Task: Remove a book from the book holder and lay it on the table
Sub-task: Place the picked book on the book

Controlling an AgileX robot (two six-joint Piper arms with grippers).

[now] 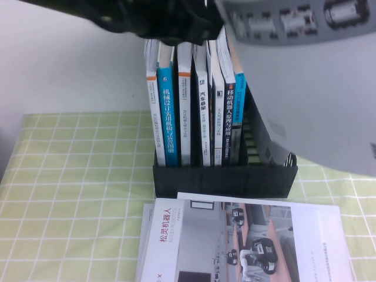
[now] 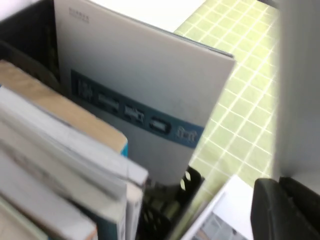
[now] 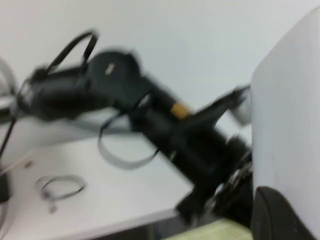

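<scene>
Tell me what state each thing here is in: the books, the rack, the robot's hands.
book holder: upright on the table, holding standing books.
grey booklet: in the holder's right end, leaning outward.
white red-title book: flat on the table, partly under the photo booklet.
photo booklet: flat, in front of the holder.
left gripper: above the standing books.
right gripper: outside the high view, facing the left arm.

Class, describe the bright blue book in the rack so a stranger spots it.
Find the black book holder on the checked table, under the left pincer; the right pincer shows only in its wrist view. Second spine from the left: the blue book, white-lettered, between two white spines.
</scene>
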